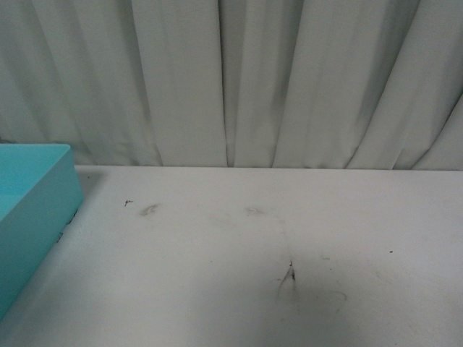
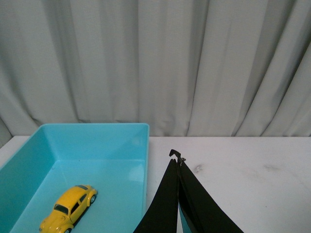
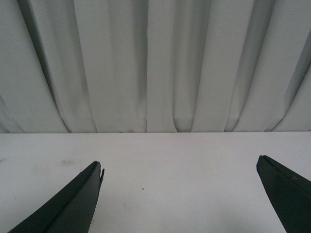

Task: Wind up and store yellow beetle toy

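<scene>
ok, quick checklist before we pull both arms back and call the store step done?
1. Yellow beetle toy inside the teal bin: ok, upright on the bin floor.
2. Left gripper clear of the toy: ok, jaws shut with nothing between them, outside the bin wall.
3. Right gripper empty: ok, jaws wide open over the white table.
4. Toy wound up: cannot tell, nothing in the pictures shows it.
5. Arms out of the front view: ok, neither shows there.
</scene>
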`<control>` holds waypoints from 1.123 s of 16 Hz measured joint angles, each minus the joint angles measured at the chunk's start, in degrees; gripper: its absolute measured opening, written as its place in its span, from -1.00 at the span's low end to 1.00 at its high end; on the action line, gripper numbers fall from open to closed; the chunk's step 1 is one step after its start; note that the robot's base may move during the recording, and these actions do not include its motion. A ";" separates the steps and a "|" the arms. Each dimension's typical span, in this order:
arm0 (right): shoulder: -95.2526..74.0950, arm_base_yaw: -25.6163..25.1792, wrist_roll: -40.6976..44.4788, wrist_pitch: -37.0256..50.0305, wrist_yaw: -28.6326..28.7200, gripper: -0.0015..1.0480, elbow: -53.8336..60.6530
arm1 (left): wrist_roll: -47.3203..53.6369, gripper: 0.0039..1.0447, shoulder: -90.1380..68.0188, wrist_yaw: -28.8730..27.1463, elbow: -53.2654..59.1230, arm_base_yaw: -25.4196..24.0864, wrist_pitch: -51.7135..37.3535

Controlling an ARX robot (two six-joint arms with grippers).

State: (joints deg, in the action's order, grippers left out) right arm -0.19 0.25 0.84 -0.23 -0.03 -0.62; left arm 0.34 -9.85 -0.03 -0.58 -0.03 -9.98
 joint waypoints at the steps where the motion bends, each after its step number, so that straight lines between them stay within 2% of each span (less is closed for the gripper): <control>1: 0.00 0.00 0.00 0.00 0.02 0.87 0.00 | 0.00 -0.97 0.42 0.00 0.00 0.00 0.74; 4: 0.00 0.00 0.00 -0.02 -0.04 0.87 0.00 | 0.00 -0.97 6.40 0.22 -0.04 0.00 9.75; 9: 0.00 0.00 0.00 0.00 0.02 0.87 0.00 | 0.00 -0.97 9.49 0.00 -0.04 0.04 10.16; 10: 0.00 0.00 -0.02 0.00 0.00 0.87 0.00 | -0.11 -0.88 9.49 -0.02 -0.04 0.04 10.19; 16: 0.00 0.00 -0.02 0.00 0.00 0.87 0.00 | -0.13 0.54 9.49 0.00 -0.04 0.04 10.19; 18: 0.00 0.00 0.00 0.00 0.00 0.87 0.00 | -0.09 0.91 9.49 0.00 -0.04 0.04 10.19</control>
State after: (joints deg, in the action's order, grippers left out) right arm -0.19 0.25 0.84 -0.23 -0.03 -0.62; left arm 0.25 -0.36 -0.03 -0.62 0.01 0.21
